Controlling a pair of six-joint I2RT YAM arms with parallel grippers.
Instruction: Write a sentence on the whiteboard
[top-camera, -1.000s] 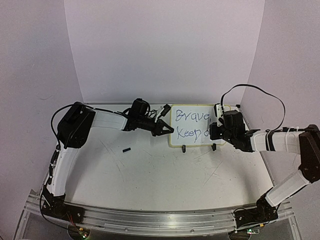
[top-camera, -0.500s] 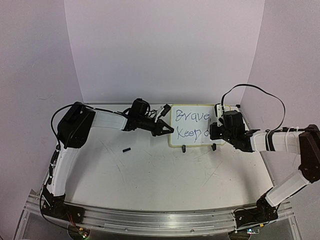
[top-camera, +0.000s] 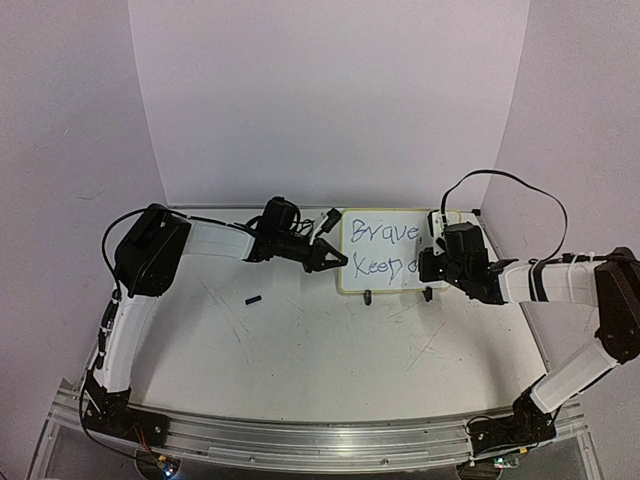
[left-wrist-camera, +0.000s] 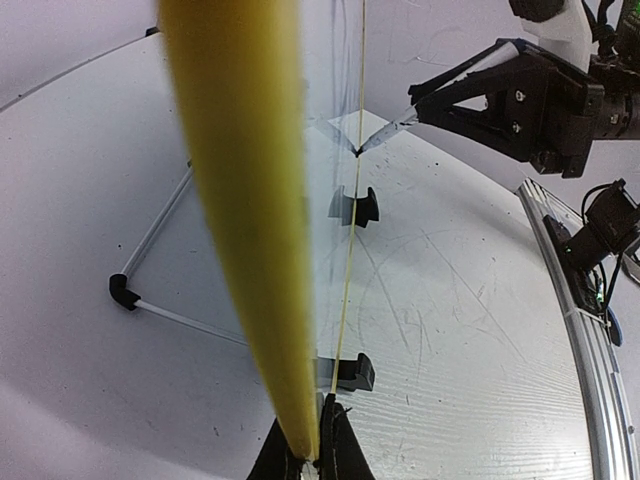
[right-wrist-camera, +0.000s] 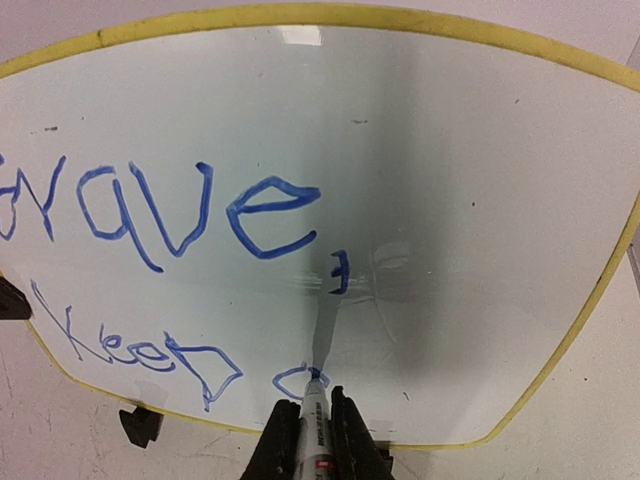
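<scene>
The whiteboard stands upright on two black clip feet at the back of the table. It reads "Brave," with "Keep" and a small loop below, all in blue. My left gripper is shut on the board's left edge; in the left wrist view the fingertips pinch the yellow rim. My right gripper is shut on a blue marker. The marker's tip touches the loop on the whiteboard. From the left wrist the right gripper shows at the board's face.
A small black cap lies on the scratched white tabletop left of centre. A thin white rod frame with black corner pieces lies behind the board. An aluminium rail runs along the near edge. White walls enclose the back and sides.
The right gripper with the marker has shifted slightly at the end of the second line, working the small loop. The left arm and the board have not moved.
</scene>
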